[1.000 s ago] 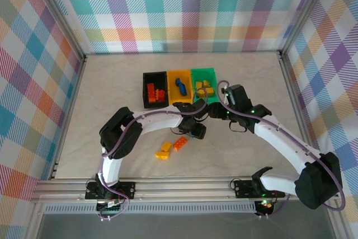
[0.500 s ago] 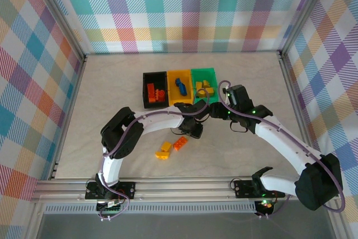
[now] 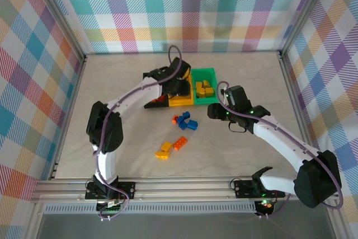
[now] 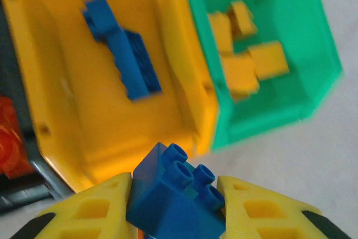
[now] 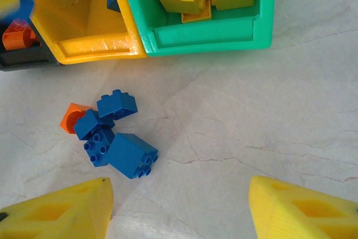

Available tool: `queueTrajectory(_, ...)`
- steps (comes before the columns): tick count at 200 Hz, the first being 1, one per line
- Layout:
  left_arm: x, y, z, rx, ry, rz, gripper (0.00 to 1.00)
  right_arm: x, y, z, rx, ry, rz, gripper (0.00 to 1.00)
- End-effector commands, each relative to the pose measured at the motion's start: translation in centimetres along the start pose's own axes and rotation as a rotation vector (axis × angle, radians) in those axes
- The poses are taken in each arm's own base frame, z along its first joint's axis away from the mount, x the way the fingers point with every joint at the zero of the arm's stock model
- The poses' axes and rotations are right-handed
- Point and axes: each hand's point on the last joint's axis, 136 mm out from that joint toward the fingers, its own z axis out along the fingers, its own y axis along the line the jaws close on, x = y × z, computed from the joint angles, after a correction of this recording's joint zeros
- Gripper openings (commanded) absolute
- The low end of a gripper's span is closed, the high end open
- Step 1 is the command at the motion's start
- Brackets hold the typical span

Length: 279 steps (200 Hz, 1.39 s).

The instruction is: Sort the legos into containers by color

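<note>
My left gripper [image 4: 174, 187] is shut on a blue lego [image 4: 168, 205] and hovers over the near edge of the yellow container [image 4: 100, 132], which holds blue legos [image 4: 126, 54]. The green container [image 4: 302, 82] beside it holds yellow legos [image 4: 240, 54]. In the top view the left gripper [image 3: 178, 86] is above the row of containers, with the black container [image 3: 147, 76] at the left end. My right gripper [image 5: 179, 211] is open above bare table, right of a loose cluster of blue legos [image 5: 120, 149] with one orange lego [image 5: 70, 117].
A yellow lego [image 3: 164, 149] and an orange lego [image 3: 180, 143] lie nearer the arm bases. The blue and orange cluster [image 3: 186, 121] sits just in front of the containers. Metal frame rails [image 3: 72, 104] and checkered walls close in the table.
The left gripper shut on a blue lego at the table cluster, then lifted it away to above the yellow container. The right arm has barely moved.
</note>
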Motion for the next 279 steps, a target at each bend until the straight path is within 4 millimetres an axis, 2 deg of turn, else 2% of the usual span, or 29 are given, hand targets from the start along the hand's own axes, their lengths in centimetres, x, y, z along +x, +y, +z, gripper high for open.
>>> queueTrajectory(1, 0.0, 1.8, 2.7, -0.095, 0.062, 0.023, 0.31, 0.4, 0.3, 0.6, -0.031, 0.020, 0.008, 0.65)
queueTrajectory(22, -1.2, 2.3, 4.4, -0.124, 0.073, 0.012, 0.33, 1.5, 0.5, 1.3, -0.058, 0.065, 0.000, 0.66)
queueTrajectory(57, -2.1, 1.8, 5.3, -0.131, 0.092, 0.015, 0.54, 4.3, 2.4, 3.0, -0.176, 0.179, -0.040, 0.67)
queueTrajectory(78, -2.7, 0.8, 3.8, -0.087, 0.072, 0.009, 0.72, 5.8, 3.3, 4.4, -0.194, 0.237, -0.088, 0.68)
queueTrajectory(105, -2.5, -1.4, -0.2, -0.002, 0.027, 0.026, 0.89, 7.0, 4.3, 6.4, -0.170, 0.282, -0.156, 0.68)
queueTrajectory(119, -1.1, -2.4, -2.2, 0.048, 0.021, 0.036, 0.95, 6.8, 4.6, 7.4, -0.153, 0.281, -0.182, 0.69)
queueTrajectory(144, 2.5, -2.6, -5.2, 0.089, 0.015, 0.046, 1.00, 6.2, 4.7, 9.1, -0.113, 0.280, -0.209, 0.69)
queueTrajectory(172, 7.6, -0.6, -6.8, 0.110, 0.037, -0.011, 1.00, 6.3, 4.8, 10.8, -0.057, 0.301, -0.272, 0.69)
queueTrajectory(213, 14.0, 3.4, -7.5, 0.091, 0.088, -0.107, 1.00, 6.7, 4.9, 12.8, -0.015, 0.339, -0.314, 0.69)
queueTrajectory(245, 16.5, 5.9, -7.3, 0.055, 0.115, -0.153, 1.00, 7.4, 5.3, 13.3, -0.028, 0.369, -0.320, 0.66)
queueTrajectory(279, 17.0, 7.5, -7.2, 0.034, 0.107, -0.187, 1.00, 7.8, 5.2, 13.1, -0.021, 0.373, -0.312, 0.54)
